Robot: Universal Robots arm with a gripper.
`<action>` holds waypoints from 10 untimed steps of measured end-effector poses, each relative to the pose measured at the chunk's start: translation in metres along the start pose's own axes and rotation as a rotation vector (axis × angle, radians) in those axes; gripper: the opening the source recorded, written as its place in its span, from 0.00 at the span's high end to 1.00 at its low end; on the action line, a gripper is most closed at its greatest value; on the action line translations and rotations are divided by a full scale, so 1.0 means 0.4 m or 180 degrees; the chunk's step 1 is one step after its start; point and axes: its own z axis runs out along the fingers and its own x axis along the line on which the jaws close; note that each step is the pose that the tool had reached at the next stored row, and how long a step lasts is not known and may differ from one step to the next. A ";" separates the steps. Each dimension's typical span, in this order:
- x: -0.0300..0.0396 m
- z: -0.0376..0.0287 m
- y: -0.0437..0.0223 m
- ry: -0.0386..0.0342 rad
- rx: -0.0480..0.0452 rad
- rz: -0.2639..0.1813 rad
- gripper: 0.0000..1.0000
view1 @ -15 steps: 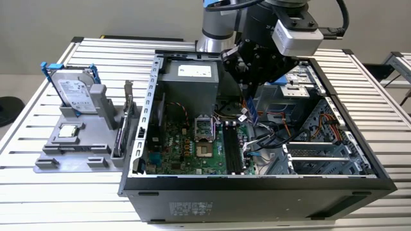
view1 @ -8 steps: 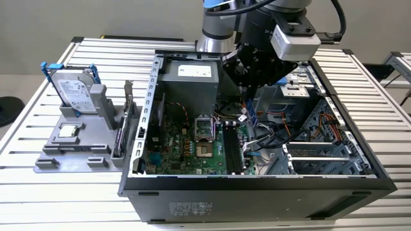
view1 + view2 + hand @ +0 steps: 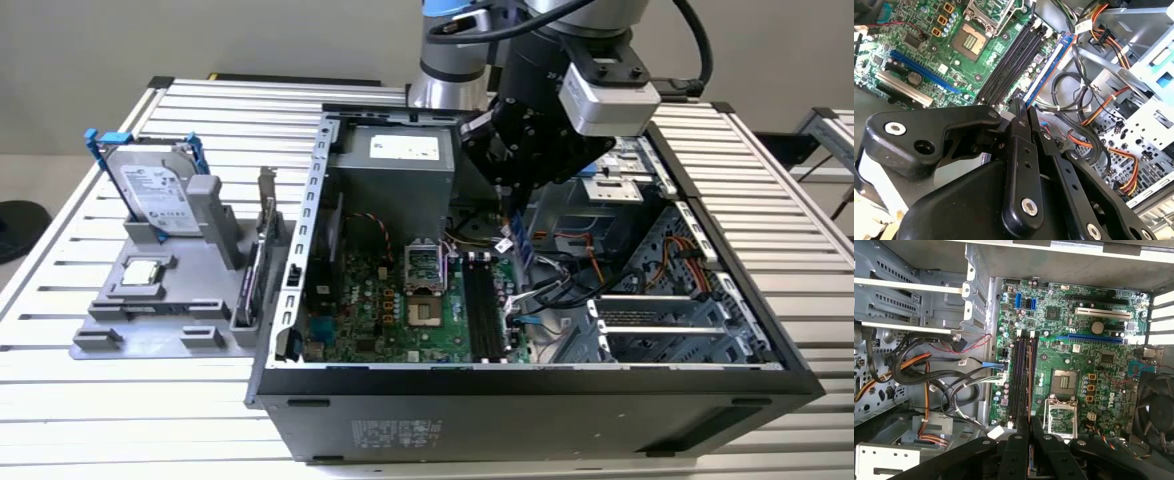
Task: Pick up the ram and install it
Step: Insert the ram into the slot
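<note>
Install phase in hand, by my reading; pick looks done. tool (image 3: 1020,107) pinched shut on ram (image 3: 1051,67), stick held edge-on inside open case (image 3: 287,300), above black memory slots (image 3: 1018,375), not seated. Seating likely calls for stick's edge parallel over one slot, notch matched, straight press. Hidden: grip point behind tool's linkage. Slot latches too small to judge. Gap between ram and slots unclear.

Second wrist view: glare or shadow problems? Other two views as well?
Second wrist view: the drive cage blows out to white, the gripper is a near-black mass in front, the ram shows a well-lit blue edge. First wrist view: motherboard evenly lit, no strong glare. Exterior view: soft even light, table slats bright, case interior darker.
</note>
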 end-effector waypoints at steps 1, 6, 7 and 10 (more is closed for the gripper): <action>0.000 0.002 0.000 0.0000 0.0000 0.0000 1.00; 0.000 0.009 0.000 0.0000 0.0002 0.0000 1.00; 0.000 0.009 0.000 0.0000 0.0002 0.0000 1.00; 0.000 0.010 0.000 0.0000 0.0003 0.0000 1.00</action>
